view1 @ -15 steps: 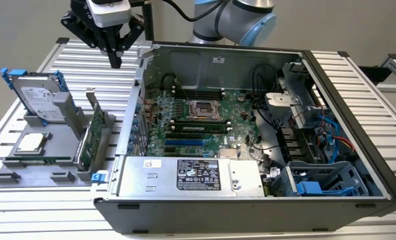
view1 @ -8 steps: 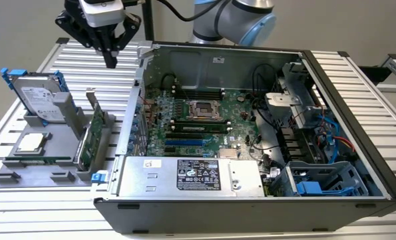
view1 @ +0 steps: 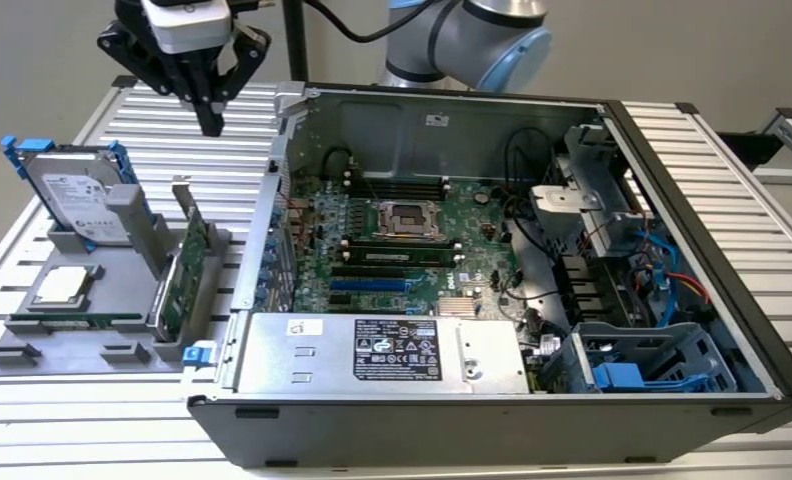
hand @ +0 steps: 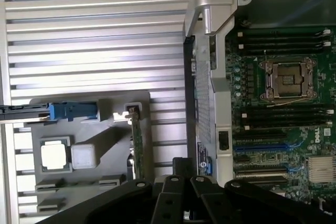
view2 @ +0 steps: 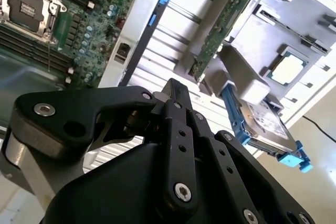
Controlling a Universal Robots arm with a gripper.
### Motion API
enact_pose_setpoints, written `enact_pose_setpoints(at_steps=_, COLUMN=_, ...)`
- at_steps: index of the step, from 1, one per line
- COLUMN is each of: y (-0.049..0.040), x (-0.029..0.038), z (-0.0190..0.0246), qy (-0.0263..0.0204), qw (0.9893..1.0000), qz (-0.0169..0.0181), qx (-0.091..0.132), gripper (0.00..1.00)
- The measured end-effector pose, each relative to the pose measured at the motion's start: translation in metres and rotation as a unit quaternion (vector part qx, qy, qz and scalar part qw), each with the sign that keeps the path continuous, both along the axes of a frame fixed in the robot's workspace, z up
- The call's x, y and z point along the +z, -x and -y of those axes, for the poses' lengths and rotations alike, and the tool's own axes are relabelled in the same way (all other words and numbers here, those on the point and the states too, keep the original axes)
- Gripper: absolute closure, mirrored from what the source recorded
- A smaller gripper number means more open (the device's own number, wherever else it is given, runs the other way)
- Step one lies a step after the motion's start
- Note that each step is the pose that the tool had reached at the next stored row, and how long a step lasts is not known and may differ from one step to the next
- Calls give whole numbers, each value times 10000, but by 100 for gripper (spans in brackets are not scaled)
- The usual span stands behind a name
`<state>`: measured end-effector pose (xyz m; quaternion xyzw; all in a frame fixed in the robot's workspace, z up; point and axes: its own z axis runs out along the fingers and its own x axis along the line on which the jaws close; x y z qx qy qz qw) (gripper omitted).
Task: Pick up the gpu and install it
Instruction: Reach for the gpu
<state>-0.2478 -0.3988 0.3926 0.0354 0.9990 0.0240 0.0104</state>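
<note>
The gpu (view1: 183,262) is a green card with a silver bracket. It stands on edge in a grey holder (view1: 96,345) on the table at the exterior view's left, beside the open computer case (view1: 503,420). My gripper (view1: 211,120) hangs well above and behind the card, over the slatted table, its black fingers shut with nothing between them. In the second wrist view the gpu (view2: 226,19) lies beyond the gripper (view2: 173,90). The first wrist view shows the gpu (hand: 137,145) edge-on just past the gripper (hand: 182,163).
The holder also carries a hard drive in a blue frame (view1: 83,195), a processor chip (view1: 60,285) and a memory stick (view1: 76,320). Inside the case lie the motherboard (view1: 396,230), its blue slots (view1: 369,283), a power supply (view1: 383,352) and cables.
</note>
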Motion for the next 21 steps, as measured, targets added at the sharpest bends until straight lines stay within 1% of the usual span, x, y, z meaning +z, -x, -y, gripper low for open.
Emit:
enact_pose_setpoints(at_steps=7, y=86, x=0, z=0, qy=0, qw=10000, qz=0, qx=0, gripper=100)
enact_pose_setpoints(at_steps=21, y=286, x=0, z=0, qy=0, qw=10000, qz=0, qx=0, gripper=100)
